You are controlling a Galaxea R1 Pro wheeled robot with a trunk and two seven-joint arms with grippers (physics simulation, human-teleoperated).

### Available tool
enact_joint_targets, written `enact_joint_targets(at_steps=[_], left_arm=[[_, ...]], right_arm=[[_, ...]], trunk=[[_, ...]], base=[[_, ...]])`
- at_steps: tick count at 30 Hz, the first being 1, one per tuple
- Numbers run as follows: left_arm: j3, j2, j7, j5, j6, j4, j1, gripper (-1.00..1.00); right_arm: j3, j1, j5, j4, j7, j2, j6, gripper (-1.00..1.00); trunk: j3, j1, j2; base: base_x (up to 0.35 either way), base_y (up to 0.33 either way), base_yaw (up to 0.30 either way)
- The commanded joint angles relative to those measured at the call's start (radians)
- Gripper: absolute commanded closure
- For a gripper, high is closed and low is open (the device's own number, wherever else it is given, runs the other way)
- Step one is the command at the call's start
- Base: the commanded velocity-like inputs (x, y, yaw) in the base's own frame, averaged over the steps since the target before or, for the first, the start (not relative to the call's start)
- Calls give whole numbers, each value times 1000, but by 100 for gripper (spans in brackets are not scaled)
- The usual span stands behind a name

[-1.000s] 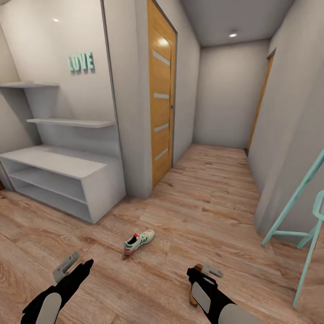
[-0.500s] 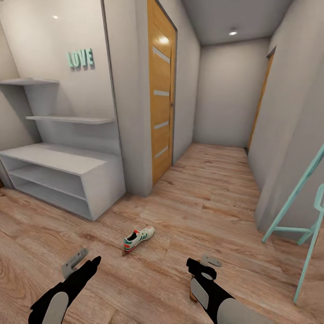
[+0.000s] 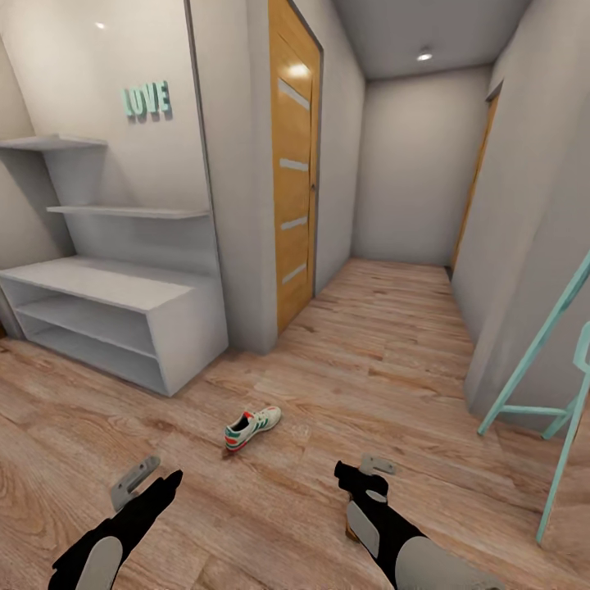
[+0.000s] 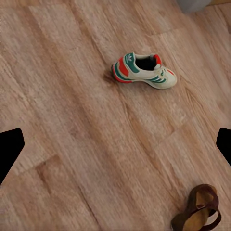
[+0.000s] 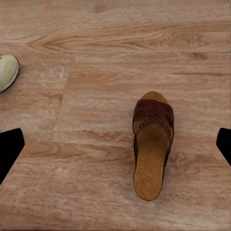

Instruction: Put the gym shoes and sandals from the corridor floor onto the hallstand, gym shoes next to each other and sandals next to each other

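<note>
Corridor, shoes not yet collected: one gym shoe [image 3: 252, 428] lies on its sole on the corridor floor [image 3: 385, 352], ahead of you and between your two arms, well apart from the hallstand [image 3: 115, 319] against the wall to the front-left. A brown sandal [image 5: 152, 147] lies flat on the planks below your right gripper [image 3: 369, 478]; in the head view it is mostly hidden behind that arm. The left wrist camera takes in both the gym shoe [image 4: 143, 70] and the sandal [image 4: 198, 211].

Your left gripper [image 3: 141, 483] hangs above bare floor, short of the sneaker, its jaws spread wide and holding nothing. The right gripper's jaws are likewise parted and empty, with the sandal between them but nearer the right-hand finger, and some way below. Nothing stands on the rack's top or on either open shelf, as far as the head view shows, so the task looks to be at its first pick.

The step in hand reads as the approach for a grasp. The sandal is the better lined up: you would need to centre the right gripper over it, lower the arm and close across the footbed's width. It is flat, so the fingers may have to come almost to the floor. The other shoe and sandal are not in sight, so you may have to look around for them.
</note>
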Motion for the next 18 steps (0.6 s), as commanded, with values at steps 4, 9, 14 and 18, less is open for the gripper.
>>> enact_joint_targets(at_steps=[4,9,14,18], left_arm=[[0,1,0,-1,0,1,0,-100],[0,3,2,-5,-2,25,0,-100],[3,12,2,-13,-8,117,0,-100],[4,20,3,-15,-19,152,0,-100]], right_arm=[[2,-4,72,3,44,-20,5,-100],[1,-5,92,0,52,-25,-2,-100],[-1,-5,97,-2,53,-24,-6,-100],[-2,-5,97,-2,53,-24,-3,-100]], trunk=[[-11,5,-8],[-11,5,-8],[-11,5,-8],[-11,5,-8]], base=[[0,0,0],[0,0,0],[0,3,-15],[0,113,-151]])
